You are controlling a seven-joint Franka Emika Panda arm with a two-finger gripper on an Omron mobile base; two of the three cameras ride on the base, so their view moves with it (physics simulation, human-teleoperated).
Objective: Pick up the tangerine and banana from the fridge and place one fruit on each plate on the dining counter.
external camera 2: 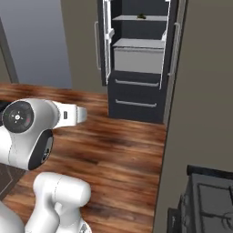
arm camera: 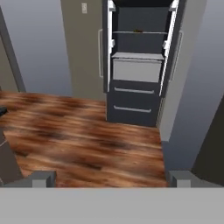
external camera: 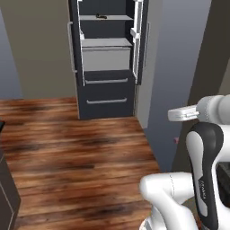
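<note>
The fridge [arm camera: 135, 94] stands open across the wooden floor, its doors swung out to both sides; it also shows in the left base view [external camera: 105, 96] and the right base view [external camera 2: 136, 98]. A small dark elongated item [arm camera: 138, 31] lies on its upper shelf, too small to tell whether it is the banana. The tangerine and the plates are out of view. A corner of the dining counter [arm camera: 5, 159] shows at the left edge. My gripper [arm camera: 111, 178] hangs far back from the fridge, open wide, with nothing between its fingertips [arm camera: 41, 178].
Bare wood floor [arm camera: 83, 135] stretches between me and the fridge. A tall wall panel [external camera 2: 200, 91] stands close on the right, with a dark stove [external camera 2: 209, 200] beyond it. Grey-handled drawers [external camera: 105, 81] sit below the fridge shelves.
</note>
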